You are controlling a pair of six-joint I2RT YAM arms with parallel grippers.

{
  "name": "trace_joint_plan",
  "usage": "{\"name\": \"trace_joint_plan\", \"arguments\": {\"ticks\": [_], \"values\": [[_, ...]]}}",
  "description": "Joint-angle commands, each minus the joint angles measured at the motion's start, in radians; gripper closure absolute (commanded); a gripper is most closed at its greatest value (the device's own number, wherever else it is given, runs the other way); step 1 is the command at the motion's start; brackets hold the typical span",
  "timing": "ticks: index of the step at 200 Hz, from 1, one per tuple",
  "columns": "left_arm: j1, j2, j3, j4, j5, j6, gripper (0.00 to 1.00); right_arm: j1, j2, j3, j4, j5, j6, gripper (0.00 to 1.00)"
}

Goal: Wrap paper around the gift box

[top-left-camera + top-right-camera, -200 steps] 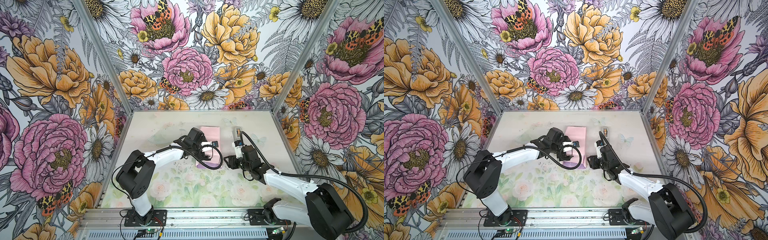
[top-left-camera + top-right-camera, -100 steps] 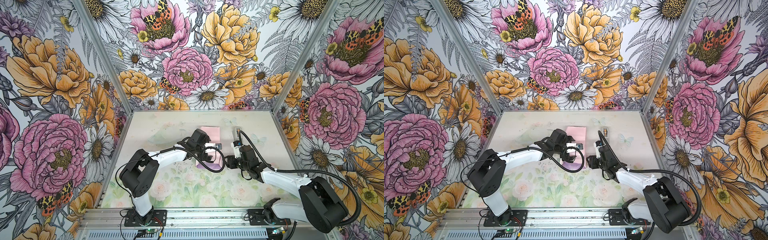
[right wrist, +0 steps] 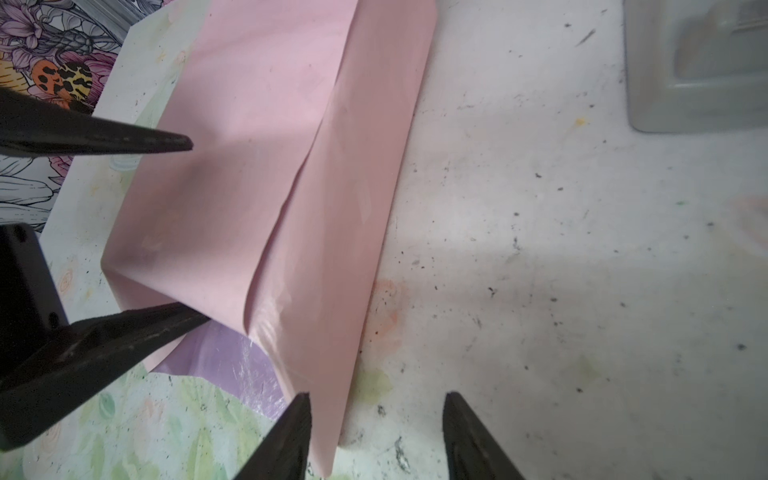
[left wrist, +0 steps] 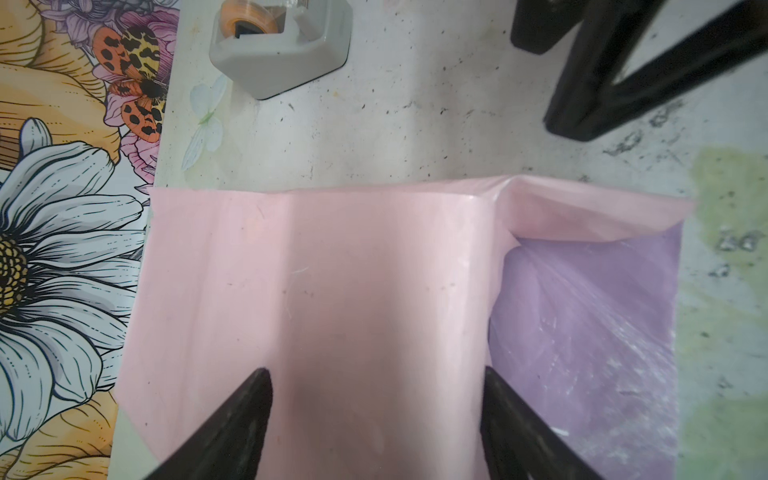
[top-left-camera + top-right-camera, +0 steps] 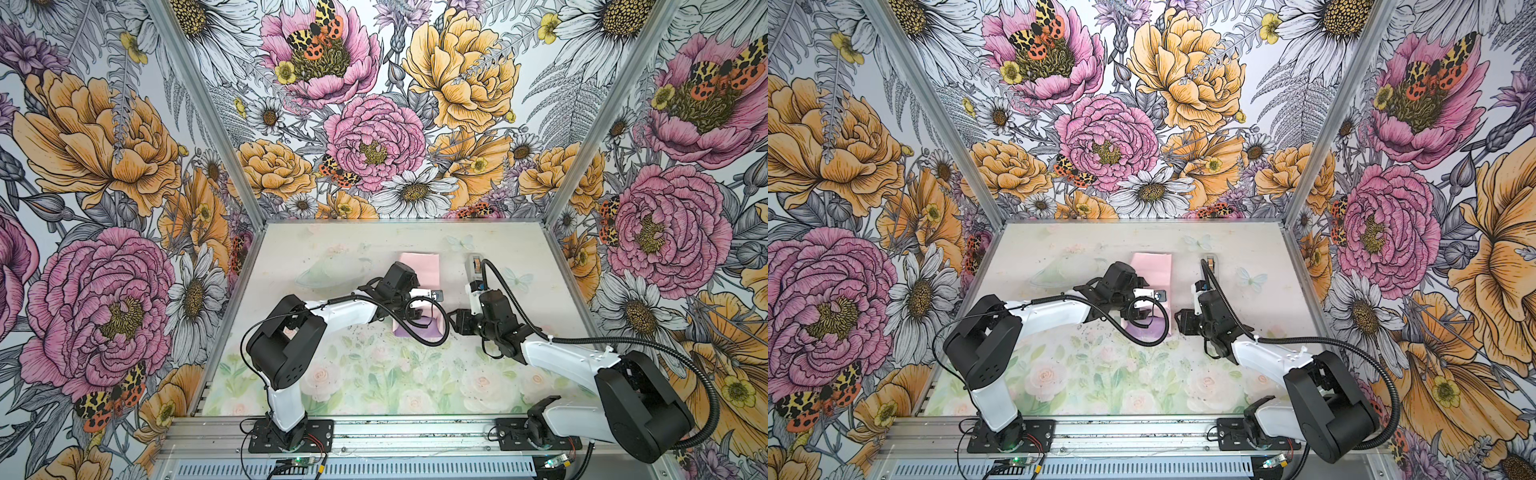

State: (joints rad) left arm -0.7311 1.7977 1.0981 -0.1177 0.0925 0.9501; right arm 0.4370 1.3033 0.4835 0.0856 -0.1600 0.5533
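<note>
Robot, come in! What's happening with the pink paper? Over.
Left hand open, over folded paper. Right hand open at its edge. Gift box hidden. Tape dispenser stands clear.

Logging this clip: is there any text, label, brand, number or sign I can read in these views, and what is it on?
No text can be read in any view.
paper: plain pink and lilac, no print.
tape dispenser: plain grey, no label showing.
small circuit board on the front rail: too small to read.
</note>
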Motion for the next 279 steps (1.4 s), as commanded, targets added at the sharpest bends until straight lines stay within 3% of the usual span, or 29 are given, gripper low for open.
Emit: {"name": "trace_joint_plan", "arguments": {"ticks": [1, 76, 154, 279], "values": [[-0.007, 0.014, -0.026, 0.041, -0.011, 0.002, 0.26, -0.003, 0.027, 0.013, 0.046, 0.039, 0.041, 0.49], [-0.008, 0.014, -0.069, 0.100, -0.020, -0.021, 0.34, 0.029, 0.117, 0.008, 0.156, 0.030, 0.075, 0.58], [-0.005, 0.014, -0.073, 0.110, -0.011, -0.032, 0.34, 0.071, 0.172, 0.010, 0.202, 0.034, 0.090, 0.71], [-0.002, 0.014, -0.072, 0.121, 0.011, -0.051, 0.35, 0.162, 0.277, 0.044, 0.324, 0.065, 0.133, 0.76]]}}
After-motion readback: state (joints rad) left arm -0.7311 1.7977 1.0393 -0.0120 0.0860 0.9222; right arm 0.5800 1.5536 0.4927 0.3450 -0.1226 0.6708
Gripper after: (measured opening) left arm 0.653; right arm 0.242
